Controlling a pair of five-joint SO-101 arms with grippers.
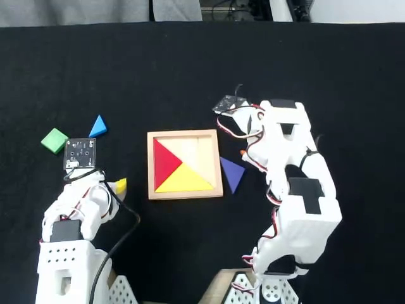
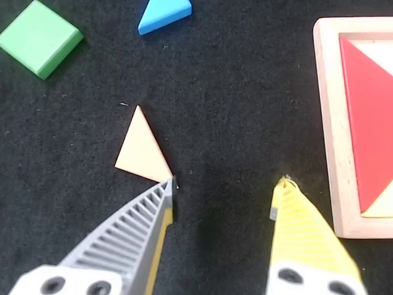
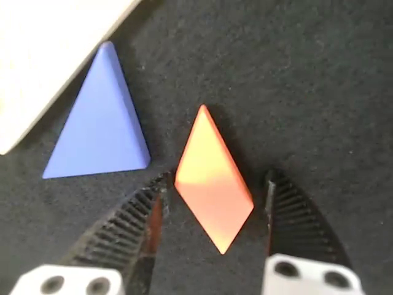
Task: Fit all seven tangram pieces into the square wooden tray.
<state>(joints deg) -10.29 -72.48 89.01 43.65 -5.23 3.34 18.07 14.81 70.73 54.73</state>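
1. My right fingers (image 3: 132,227) are spread and straddle the orange parallelogram (image 3: 212,184), which lies flat on the tabletop (image 1: 190,69). Neither tip visibly touches it. I judge this a stance for closing on its long edges.
2. The violet triangle (image 3: 101,123) lies just beside it, against the wooden tray (image 1: 150,166), so it is handy for a later pick.
3. My left fingers (image 2: 138,221) are spread too, with the grey tip at a corner of the pale triangle (image 2: 142,150). That is off-centre, so I would need to shift before pinching.
4. The tray holds the red triangle (image 1: 163,162) and the yellow triangle (image 1: 184,181). Five pieces remain outside.
5. The green square (image 1: 54,140) and the blue triangle (image 1: 98,126) sit well apart from the tray.
6. The tabletop is black cloth, with grey fabric and cables beyond its far edge.
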